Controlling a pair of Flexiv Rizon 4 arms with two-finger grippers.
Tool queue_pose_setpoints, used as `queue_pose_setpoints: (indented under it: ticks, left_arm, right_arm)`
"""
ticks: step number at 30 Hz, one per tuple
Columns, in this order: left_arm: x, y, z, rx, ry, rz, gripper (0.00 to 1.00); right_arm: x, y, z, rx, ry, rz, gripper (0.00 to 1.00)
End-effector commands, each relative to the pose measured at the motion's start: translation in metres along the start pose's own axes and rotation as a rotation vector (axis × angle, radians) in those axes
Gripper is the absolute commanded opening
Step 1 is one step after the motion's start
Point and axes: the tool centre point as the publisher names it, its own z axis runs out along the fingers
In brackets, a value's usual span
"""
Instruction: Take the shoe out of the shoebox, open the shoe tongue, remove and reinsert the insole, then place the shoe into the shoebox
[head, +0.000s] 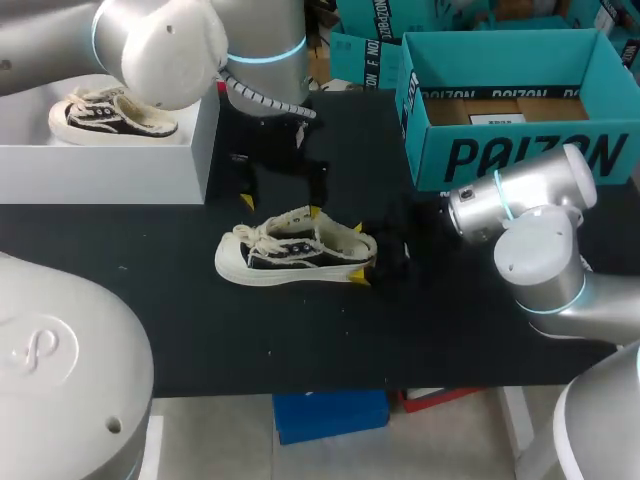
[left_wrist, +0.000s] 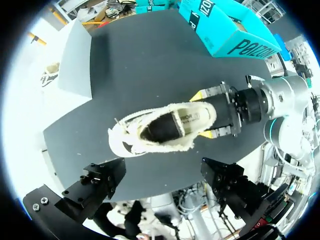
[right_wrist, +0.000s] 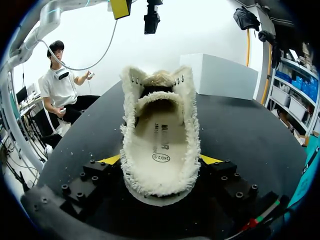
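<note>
Where right jaws clamp shoe (head: 290, 250) heel, tips mostly hidden; left jaws wide above.

White open box at far-left of black table (head: 300, 335), w/ a 2nd cream-and-black sneaker (head: 110, 115) sitting upright inside.

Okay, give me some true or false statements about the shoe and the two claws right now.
1. The shoe lies on the black table, outside the teal shoebox. True.
2. The right claw grips the shoe's toe. False: its fingers clamp the heel from both sides.
3. The left claw is shut on the laces. False: it is open, above the shoe.
4. The insole sits inside the shoe. True.
</note>
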Motion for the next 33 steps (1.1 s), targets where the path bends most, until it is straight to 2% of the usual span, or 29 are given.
queue_pose_setpoints:
  ticks: [1, 12, 17, 21, 23, 31, 33]
  left_arm:
    - [0.002, -0.002, 0.004, -0.001, -0.002, -0.001, 1.0]
    - [0.002, -0.002, 0.004, -0.001, -0.002, -0.001, 1.0]
    - [0.015, -0.013, 0.013, -0.07, -0.226, -0.157, 1.0]
    - [0.027, -0.022, 0.015, -0.094, -0.327, -0.203, 1.0]
    - [0.031, -0.027, 0.017, -0.105, -0.424, -0.256, 1.0]
    - [0.047, -0.035, 0.031, -0.133, -0.571, -0.358, 1.0]
    - [0.05, -0.036, 0.035, -0.119, -0.596, -0.38, 1.0]
  right_arm:
    - [-0.001, -0.002, 0.003, 0.002, 0.0, 0.001, 0.0]
    - [-0.001, -0.002, 0.003, 0.002, 0.0, 0.001, 0.0]
    - [-0.001, -0.002, 0.003, 0.002, 0.0, 0.001, 0.0]
    - [-0.001, -0.002, 0.003, 0.002, 0.0, 0.001, 0.0]
    - [-0.001, -0.002, 0.003, 0.002, 0.0, 0.001, 0.0]
    - [-0.001, -0.002, 0.003, 0.002, 0.0, 0.001, 0.0]
    - [-0.001, -0.002, 0.003, 0.002, 0.0, 0.001, 0.0]
